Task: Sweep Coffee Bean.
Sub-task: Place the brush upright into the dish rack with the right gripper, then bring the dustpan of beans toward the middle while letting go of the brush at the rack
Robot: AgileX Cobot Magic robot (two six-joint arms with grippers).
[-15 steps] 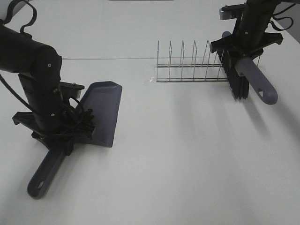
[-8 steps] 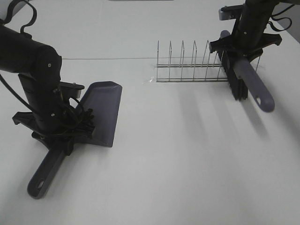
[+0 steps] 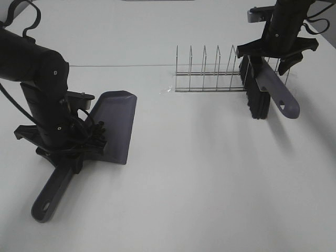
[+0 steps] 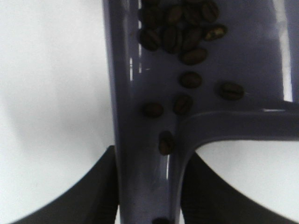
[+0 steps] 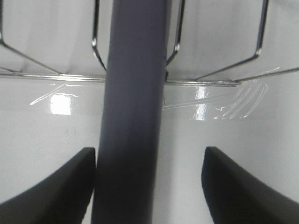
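Our left gripper (image 4: 149, 191) is clamped on the dustpan handle (image 4: 149, 154), one dark finger pressed against each side of it. The coffee beans (image 4: 180, 32) lie just beyond, inside the dustpan (image 3: 116, 123). Most are bunched against the back wall, a few are scattered loose, and one has slipped into the channel of the handle. In the high view we see no beans on the table (image 3: 210, 184), so we judge the sweeping done.

The dustpan's long axis runs from the handle at the lower left of the frame up to the pan. Its open lip faces right, toward the middle of the table. The left arm is therefore the one carrying the beans, and any tilt toward that lip could roll them out.

Our right gripper (image 3: 269, 52) is well apart at the upper right. It is letting go of the brush (image 3: 257, 100), tilted, bristles down, just beside the end of the wire rack (image 3: 210, 73). In the wrist view one finger sits against the brush handle and the other shows a gap.
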